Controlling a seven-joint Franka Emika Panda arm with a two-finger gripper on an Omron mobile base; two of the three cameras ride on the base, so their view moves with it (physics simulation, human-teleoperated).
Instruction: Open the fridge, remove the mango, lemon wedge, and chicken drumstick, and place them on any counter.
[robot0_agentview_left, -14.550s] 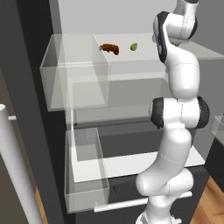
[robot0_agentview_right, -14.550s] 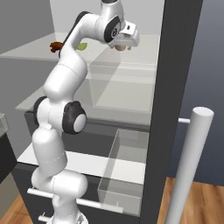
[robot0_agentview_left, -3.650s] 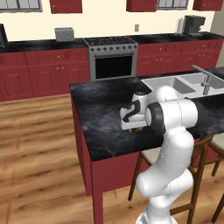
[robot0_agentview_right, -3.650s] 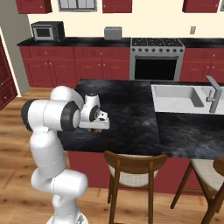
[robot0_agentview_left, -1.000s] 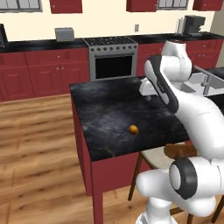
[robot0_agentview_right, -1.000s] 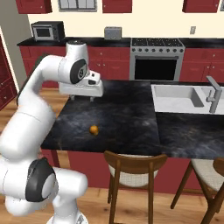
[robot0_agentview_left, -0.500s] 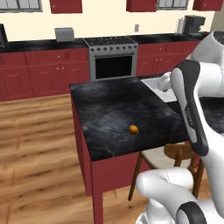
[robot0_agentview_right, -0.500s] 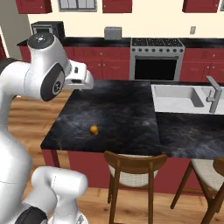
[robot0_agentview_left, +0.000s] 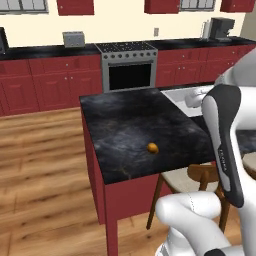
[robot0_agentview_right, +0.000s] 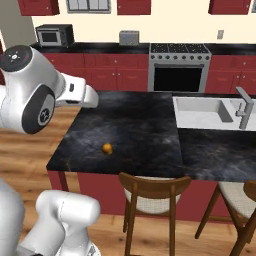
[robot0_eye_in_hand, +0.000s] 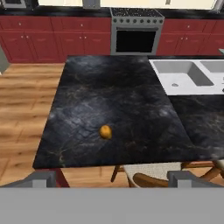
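The mango, a small round orange fruit, lies alone on the black marbled counter, near its front edge. In the hand view my gripper is open with nothing between its fingertips. It hangs well above and back from the mango, looking down on it. The fridge, the lemon wedge and the chicken drumstick are out of view.
A white sink with tap sits at the island's right. Wooden chairs stand under the near edge. Behind is a red cabinet run with a stove and a microwave.
Earlier the base stood at the fridge; it now faces the island. The gripper has let go of the mango, and over the last second the arm has risen and drawn back from the counter.
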